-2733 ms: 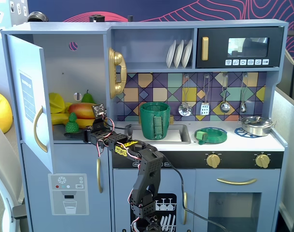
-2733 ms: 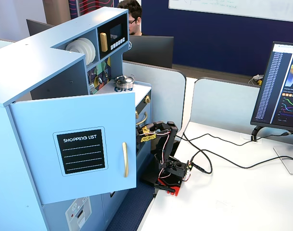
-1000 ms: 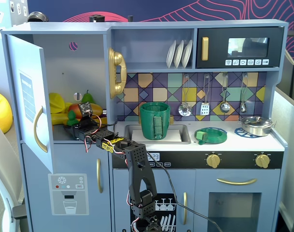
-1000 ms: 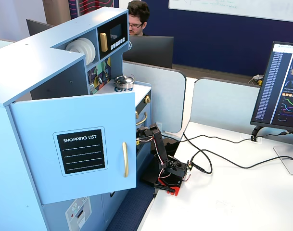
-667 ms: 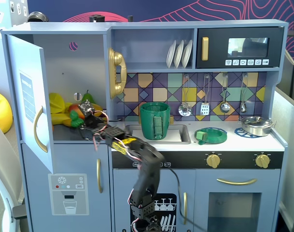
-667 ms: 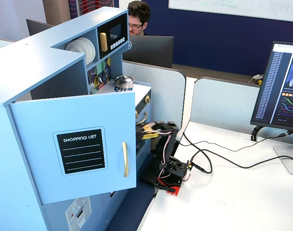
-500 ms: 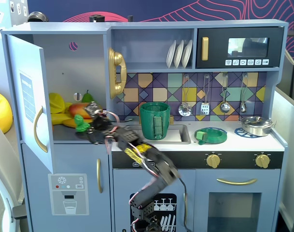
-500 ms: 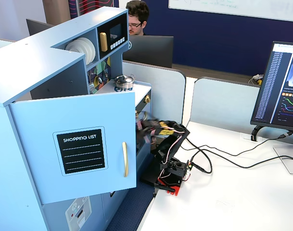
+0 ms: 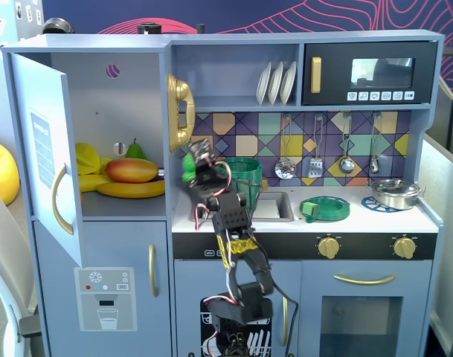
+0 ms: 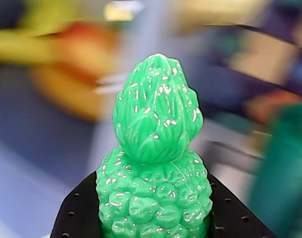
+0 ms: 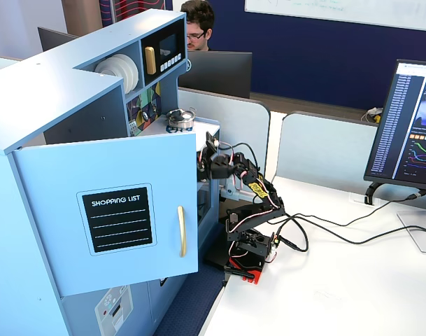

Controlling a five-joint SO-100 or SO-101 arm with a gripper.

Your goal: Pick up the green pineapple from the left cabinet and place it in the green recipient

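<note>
Clamped on the green pineapple [image 10: 155, 163], the gripper [image 9: 190, 168] holds it in the air just left of the green recipient [image 9: 248, 175], right of the left cabinet [image 9: 114, 111] and outside its opening. Inside that cabinet lie a red-orange mango [image 9: 132, 170] and bananas [image 9: 129, 190]. Its open door [image 11: 108, 210] bears a black label [image 11: 119, 218] reading "SHOPPING LIST".

You're looking at glossy, bumpy plastic on the green pineapple [image 10: 155, 163] (wet-looking highlights), matt black perforated pads [image 10: 76, 218] flanking it.
</note>
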